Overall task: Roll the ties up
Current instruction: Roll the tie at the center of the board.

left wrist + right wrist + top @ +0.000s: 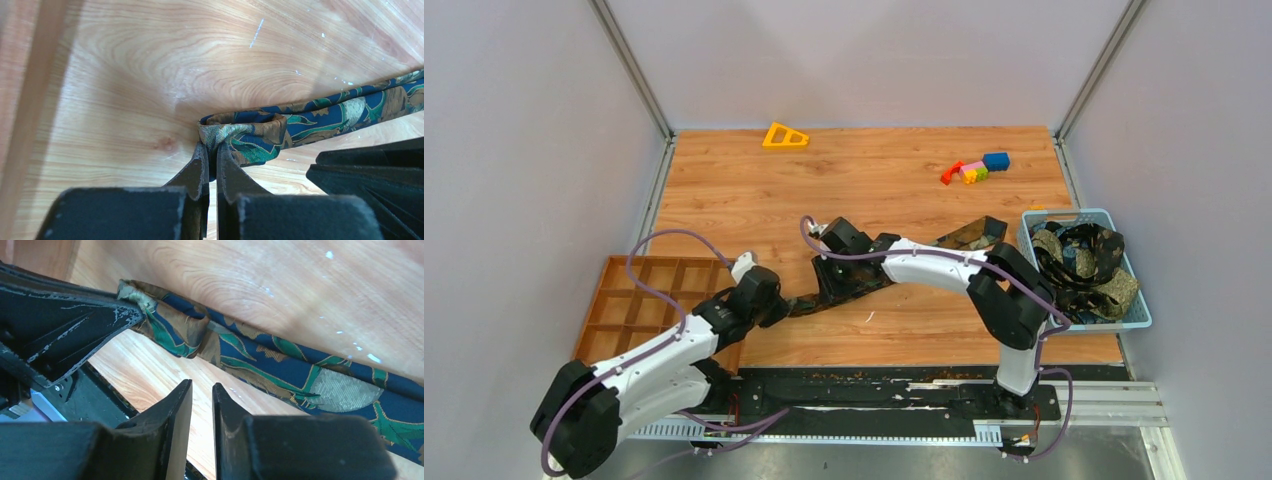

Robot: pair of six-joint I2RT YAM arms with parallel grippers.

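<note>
One tie (972, 234) lies diagonally across the wooden table, wide end at the right, narrow end at the left. My left gripper (782, 306) is shut on the narrow end, which is folded over into a small loop (245, 135) right at my fingertips (212, 150). The tie (345, 107) runs off to the right from there. My right gripper (829, 288) hovers close beside the left one, just above the tie (300, 370). Its jaws (202, 387) are nearly together and hold nothing. The left gripper's black finger (65, 335) shows pinching the loop in the right wrist view.
A light blue basket (1136, 318) at the right holds several more ties (1079, 255). A brown compartment tray (639, 300) sits at the near left. A yellow triangle (784, 136) and colourful toy blocks (976, 168) lie at the far edge.
</note>
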